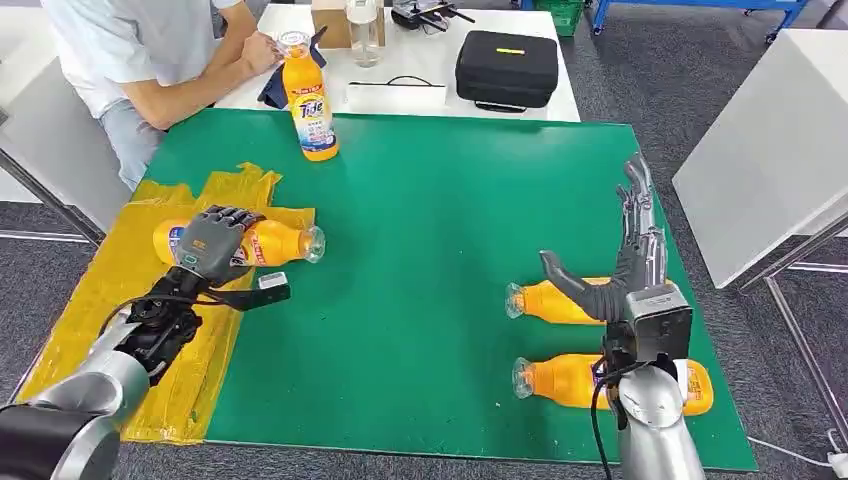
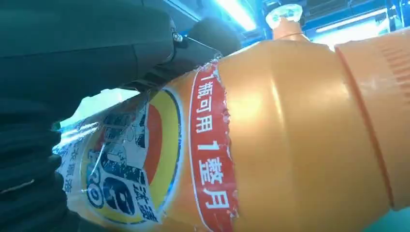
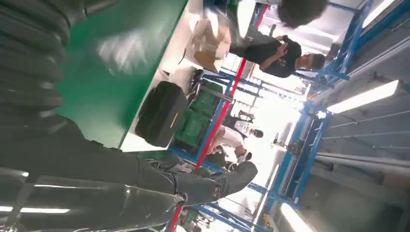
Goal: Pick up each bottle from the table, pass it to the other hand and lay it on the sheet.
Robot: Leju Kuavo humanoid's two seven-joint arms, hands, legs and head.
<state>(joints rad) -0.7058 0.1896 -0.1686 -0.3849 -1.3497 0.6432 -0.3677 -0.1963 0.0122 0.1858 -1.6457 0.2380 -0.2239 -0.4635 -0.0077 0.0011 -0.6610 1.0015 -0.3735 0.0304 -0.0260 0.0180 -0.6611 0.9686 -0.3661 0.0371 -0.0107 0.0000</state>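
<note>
An orange detergent bottle point(image 1: 275, 243) point(image 2: 290, 135) lies on its side on the yellow sheet point(image 1: 110, 290), cap toward the table's middle. My left hand point(image 1: 213, 241) point(image 2: 72, 63) lies over its labelled body and grips it. Two more orange bottles lie on the green table at the right, one point(image 1: 555, 301) beside my right hand point(image 1: 628, 262) and one point(image 1: 565, 380) nearer the front edge. That hand point(image 3: 145, 188) hovers over them with fingers stretched out and thumb apart, holding nothing. Another orange bottle point(image 1: 311, 100) stands upright at the far edge.
A person point(image 1: 150, 50) sits at the far left, a hand by the upright bottle's cap. On the white table behind stand a black case point(image 1: 507, 68) point(image 3: 162, 113) and a clear jar point(image 1: 363, 30). Another white table point(image 1: 770, 150) is at the right.
</note>
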